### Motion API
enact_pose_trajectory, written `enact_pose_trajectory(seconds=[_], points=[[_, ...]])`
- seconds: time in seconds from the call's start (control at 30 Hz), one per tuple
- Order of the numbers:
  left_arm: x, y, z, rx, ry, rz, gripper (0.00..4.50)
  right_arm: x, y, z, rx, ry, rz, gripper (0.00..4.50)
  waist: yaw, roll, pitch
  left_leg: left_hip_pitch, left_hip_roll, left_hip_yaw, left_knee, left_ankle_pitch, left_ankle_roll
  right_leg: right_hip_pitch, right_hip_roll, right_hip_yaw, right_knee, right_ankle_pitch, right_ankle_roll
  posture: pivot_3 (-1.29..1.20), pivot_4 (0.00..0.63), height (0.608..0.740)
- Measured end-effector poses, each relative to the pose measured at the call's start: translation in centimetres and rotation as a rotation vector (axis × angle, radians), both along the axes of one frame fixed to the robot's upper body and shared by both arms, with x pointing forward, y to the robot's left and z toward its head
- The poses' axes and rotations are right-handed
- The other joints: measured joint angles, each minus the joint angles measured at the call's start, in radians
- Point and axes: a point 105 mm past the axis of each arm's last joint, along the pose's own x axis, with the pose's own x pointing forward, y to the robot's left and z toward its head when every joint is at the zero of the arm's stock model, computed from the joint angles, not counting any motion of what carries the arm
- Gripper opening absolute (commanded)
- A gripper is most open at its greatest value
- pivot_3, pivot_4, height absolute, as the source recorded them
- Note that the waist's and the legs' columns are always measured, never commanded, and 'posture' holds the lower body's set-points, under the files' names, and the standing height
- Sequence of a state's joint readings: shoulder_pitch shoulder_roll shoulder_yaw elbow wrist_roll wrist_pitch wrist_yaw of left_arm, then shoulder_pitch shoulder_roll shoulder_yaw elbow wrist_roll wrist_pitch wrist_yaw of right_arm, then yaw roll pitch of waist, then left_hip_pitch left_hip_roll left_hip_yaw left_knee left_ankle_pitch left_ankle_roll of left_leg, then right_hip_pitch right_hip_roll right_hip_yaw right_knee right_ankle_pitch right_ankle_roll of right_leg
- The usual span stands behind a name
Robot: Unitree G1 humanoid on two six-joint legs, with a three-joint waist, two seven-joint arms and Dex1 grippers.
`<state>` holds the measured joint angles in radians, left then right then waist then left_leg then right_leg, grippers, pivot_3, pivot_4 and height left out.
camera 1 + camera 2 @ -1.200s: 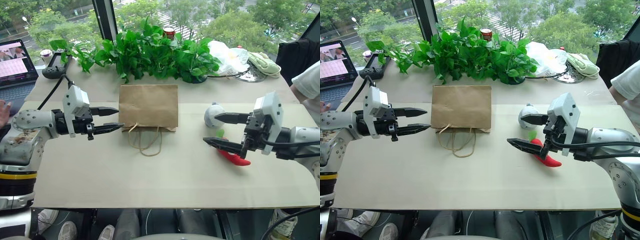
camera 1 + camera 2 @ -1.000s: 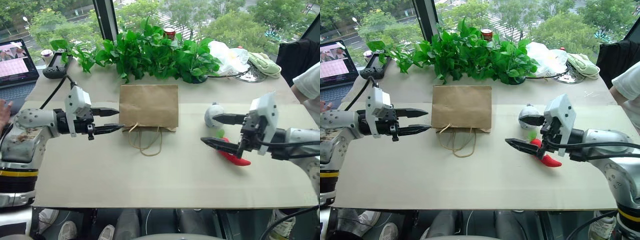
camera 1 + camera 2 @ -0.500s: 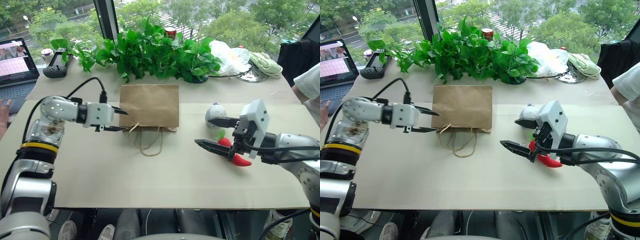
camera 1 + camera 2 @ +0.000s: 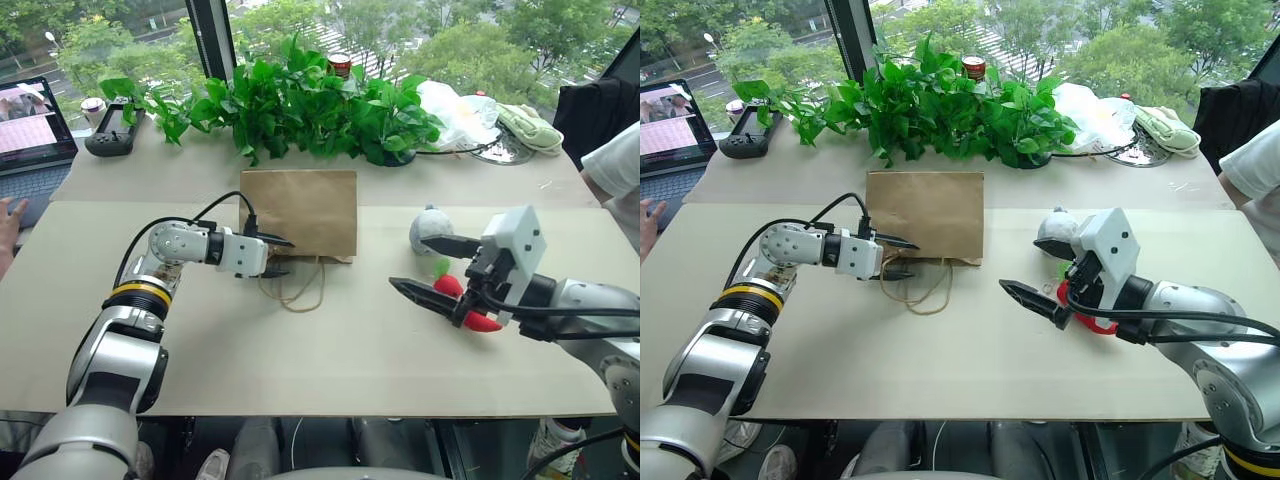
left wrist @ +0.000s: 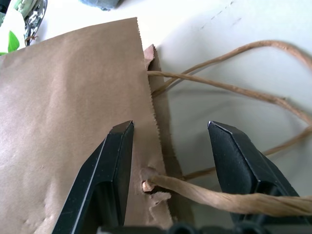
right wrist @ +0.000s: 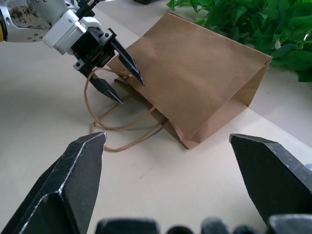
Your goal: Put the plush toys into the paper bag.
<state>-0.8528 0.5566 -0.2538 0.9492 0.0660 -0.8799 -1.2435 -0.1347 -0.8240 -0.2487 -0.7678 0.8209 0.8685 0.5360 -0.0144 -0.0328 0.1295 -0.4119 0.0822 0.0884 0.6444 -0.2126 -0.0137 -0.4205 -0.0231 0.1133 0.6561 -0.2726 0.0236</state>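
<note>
Nearest us, our right gripper [image 4: 432,270] hangs with jaws wide and empty above the red chili pepper [image 4: 470,315] on the counter [image 4: 330,360]. The grey-white ball [image 4: 424,226] lies just behind. Farther left, our left gripper [image 5: 170,161] straddles the mouth edge of the flat paper bag [image 4: 300,208], jaws partly open. We risk pinching both paper layers or only the cord handles [image 4: 296,290], leaving the bag shut.

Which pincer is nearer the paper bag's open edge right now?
Left. The left pincer straddles the paper bag at its open edge; the right pincer hovers apart, by the chili pepper.
</note>
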Motion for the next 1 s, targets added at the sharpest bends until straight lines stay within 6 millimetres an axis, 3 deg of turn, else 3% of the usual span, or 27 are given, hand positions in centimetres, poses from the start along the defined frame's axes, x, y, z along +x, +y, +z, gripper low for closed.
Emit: enact_pose_trajectory(seconds=[0.07, 0.23, 0.53, 0.63, 0.8, 1.0], points=[[-0.2, 0.1, 0.1, -0.009, 0.015, -0.010, 1.71, -0.2, 0.1, -0.1, 0.002, 0.006, 0.003, 4.50, 0.000, 0.000, 0.000, 0.000, 0.000, 0.000, 0.000, 0.000, 0.000, 0.000, 0.000, 0.000, 0.000, 0.000, 0.000, 0.00, 0.150, 0.717], [-0.4, 0.2, 0.2, -0.014, 0.034, -0.028, 0.01, -0.1, 0.1, -0.1, 0.006, 0.006, -0.008, 4.50, 0.000, 0.000, 0.000, 0.000, 0.000, 0.000, 0.000, 0.000, 0.000, 0.000, 0.000, 0.000, 0.000, 0.000, 0.000, 0.00, 0.150, 0.717], [-0.2, 0.2, 0.8, -0.062, 0.066, -0.001, 0.01, 0.0, 0.7, -0.4, 0.009, 0.017, 0.006, 4.50, 0.000, 0.000, 0.000, -0.001, 0.000, -0.001, 0.001, 0.000, 0.000, 0.000, 0.000, 0.000, 0.000, 0.000, 0.000, 0.00, 0.150, 0.717], [0.6, 0.4, 2.5, -0.187, 0.128, 0.069, 0.01, 0.4, 0.7, -0.3, 0.004, 0.011, -0.001, 4.50, 0.000, 0.000, 0.000, -0.001, 0.000, -0.001, 0.001, 0.000, 0.000, 0.000, 0.000, -0.001, 0.000, 0.000, 0.000, 0.00, 0.150, 0.717], [1.9, 0.9, 7.0, -0.396, 0.252, 0.151, 0.01, 1.5, 0.7, -1.2, -0.010, 0.023, -0.042, 4.50, -0.002, 0.000, 0.000, -0.001, 0.000, -0.002, 0.001, 0.000, 0.000, 0.000, 0.000, -0.001, 0.000, 0.000, 0.000, 0.00, 0.150, 0.717], [2.0, 1.1, 8.7, -0.529, 0.427, 0.196, 0.01, 5.4, -1.3, -2.0, -0.015, 0.007, -0.258, 4.50, -0.003, 0.000, 0.000, -0.001, 0.000, -0.003, 0.002, 0.000, 0.000, 0.000, 0.000, -0.002, 0.001, 0.000, 0.000, 0.00, 0.150, 0.717]])
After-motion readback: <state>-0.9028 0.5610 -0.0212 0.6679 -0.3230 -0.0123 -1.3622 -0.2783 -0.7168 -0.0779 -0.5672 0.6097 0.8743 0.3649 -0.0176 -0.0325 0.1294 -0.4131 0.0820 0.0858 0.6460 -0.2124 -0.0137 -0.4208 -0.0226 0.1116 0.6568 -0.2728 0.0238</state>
